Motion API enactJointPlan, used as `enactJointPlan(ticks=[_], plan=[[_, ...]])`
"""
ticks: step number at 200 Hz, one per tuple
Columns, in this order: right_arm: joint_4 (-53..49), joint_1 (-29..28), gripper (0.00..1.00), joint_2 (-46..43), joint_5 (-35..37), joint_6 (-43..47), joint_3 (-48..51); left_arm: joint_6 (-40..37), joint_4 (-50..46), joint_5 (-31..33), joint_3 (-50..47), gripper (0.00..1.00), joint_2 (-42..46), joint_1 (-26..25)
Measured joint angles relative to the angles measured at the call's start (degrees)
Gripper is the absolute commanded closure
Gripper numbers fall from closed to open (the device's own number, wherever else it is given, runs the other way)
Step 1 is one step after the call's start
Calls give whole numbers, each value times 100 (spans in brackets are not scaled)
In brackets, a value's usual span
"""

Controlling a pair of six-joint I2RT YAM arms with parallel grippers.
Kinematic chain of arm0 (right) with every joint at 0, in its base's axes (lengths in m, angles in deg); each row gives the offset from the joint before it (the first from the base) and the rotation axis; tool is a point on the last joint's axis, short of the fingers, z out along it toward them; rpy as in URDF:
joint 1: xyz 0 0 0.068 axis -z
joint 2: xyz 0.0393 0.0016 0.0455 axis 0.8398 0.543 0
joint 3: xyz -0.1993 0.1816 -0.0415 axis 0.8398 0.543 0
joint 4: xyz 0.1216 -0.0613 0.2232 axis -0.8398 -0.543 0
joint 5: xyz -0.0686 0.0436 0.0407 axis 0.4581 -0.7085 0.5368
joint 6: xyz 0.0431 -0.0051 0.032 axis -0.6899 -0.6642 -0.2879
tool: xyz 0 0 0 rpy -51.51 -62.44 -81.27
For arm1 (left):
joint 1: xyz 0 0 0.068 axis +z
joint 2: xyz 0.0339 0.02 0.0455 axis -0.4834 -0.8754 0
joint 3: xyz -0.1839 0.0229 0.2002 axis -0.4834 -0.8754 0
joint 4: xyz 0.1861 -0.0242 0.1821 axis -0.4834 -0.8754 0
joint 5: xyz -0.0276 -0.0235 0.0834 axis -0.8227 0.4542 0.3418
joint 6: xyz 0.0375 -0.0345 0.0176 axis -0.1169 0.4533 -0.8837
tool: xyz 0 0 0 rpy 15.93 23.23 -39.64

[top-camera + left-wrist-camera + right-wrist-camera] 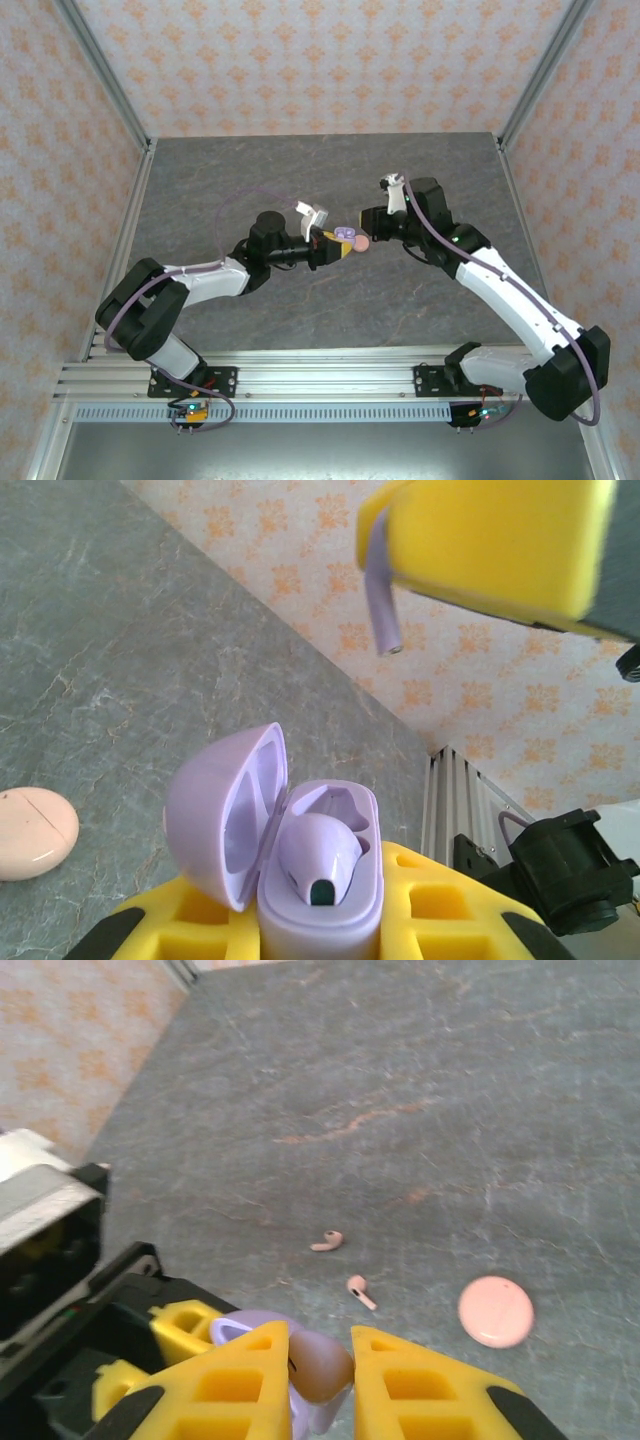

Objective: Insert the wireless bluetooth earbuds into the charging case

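My left pincer point(320, 935) is clamped shut on the open lilac charging case point(290, 860), with the lid tipped to the left. One lilac earbud point(318, 855) sits in its well. My right pincer point(320, 1375) is pinched on the second lilac earbud point(383, 595), stem down, above the case rim and clear of it. On the grey table point(300, 170) a pale pink earbud point(327, 1242) lies near another pink earbud point(360, 1291), with a closed pink case point(496, 1311) near them. There is open surface all around.
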Motion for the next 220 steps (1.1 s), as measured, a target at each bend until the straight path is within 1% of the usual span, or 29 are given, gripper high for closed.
enactJointPlan(ticks=[36, 73, 220], plan=[[94, -4, 81, -105, -319, 13, -33, -2, -52, -46, 138, 100, 50, -11], [140, -4, 80, -105, -455, 13, -33, -2, -85, -46, 254, 100, 70, -111], [140, -4, 79, -74, -647, 13, -33, 133, -225, -44, 516, 100, 72, -186]])
